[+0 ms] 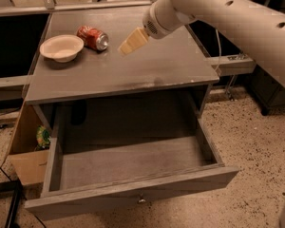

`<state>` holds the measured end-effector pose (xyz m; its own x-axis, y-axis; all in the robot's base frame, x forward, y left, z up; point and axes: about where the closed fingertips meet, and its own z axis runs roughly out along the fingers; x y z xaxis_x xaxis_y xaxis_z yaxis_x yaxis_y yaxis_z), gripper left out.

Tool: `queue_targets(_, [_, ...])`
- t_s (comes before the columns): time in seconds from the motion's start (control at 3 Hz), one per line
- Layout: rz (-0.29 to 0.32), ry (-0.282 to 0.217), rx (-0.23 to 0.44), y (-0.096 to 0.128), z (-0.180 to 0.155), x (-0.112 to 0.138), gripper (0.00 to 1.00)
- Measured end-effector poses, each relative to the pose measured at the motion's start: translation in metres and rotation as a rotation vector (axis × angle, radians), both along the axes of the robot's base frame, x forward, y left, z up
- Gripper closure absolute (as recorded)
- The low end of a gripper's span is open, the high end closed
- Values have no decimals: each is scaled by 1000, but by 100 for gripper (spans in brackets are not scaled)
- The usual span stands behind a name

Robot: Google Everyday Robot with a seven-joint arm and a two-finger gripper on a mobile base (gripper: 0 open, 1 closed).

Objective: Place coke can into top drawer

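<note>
The coke can (pixel 93 37) lies on its side on the grey cabinet top (pixel 147 70), at the back left, touching the right side of a cream bowl (pixel 61 47). My gripper (pixel 129 43) hangs over the cabinet top, a short way right of the can and apart from it. Its cream fingers point down and to the left. The top drawer (pixel 133 194) is pulled wide open below the cabinet top and has nothing in it. Its front panel carries a small metal knob (pixel 141 200).
My white arm (pixel 228 18) reaches in from the upper right over the cabinet's right side. A cardboard box (pixel 28 163) with a colourful item stands on the floor to the left of the drawer. A speckled floor (pixel 256 151) lies to the right.
</note>
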<state>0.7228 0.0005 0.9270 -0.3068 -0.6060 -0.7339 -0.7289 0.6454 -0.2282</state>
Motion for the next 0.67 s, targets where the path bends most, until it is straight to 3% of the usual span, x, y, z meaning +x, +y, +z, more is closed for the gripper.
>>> queue_targets(0.67, [16, -4, 24, 26, -17, 24, 0])
